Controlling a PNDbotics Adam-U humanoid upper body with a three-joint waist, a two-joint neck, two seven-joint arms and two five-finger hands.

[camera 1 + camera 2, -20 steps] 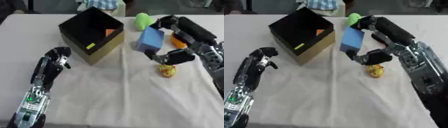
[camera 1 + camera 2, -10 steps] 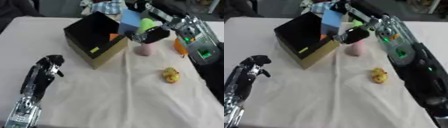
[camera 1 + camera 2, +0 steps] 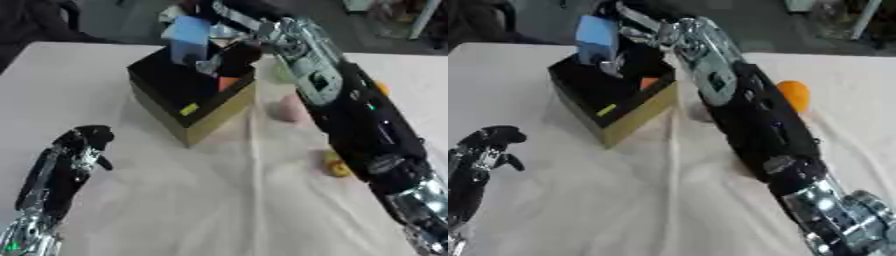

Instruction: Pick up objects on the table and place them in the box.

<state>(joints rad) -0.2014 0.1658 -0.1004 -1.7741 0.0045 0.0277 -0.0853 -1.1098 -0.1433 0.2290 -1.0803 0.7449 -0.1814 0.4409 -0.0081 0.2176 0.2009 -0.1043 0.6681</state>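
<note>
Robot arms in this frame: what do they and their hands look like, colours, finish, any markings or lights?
Both arms are mostly black with silver metal joints. The right arm has a silver panel near its far end, a small green light on its shell, and a black right hand. The left hand is black, with green specks low on its silver forearm.

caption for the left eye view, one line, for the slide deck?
Robot's right hand holds a blue rectangular block over the open black-and-tan box; left hand is held open above the white tablecloth.

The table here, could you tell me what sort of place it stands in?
Probably a robot test bench: a white-clothed table, an open black box and small toy-like objects laid out for sorting.
</note>
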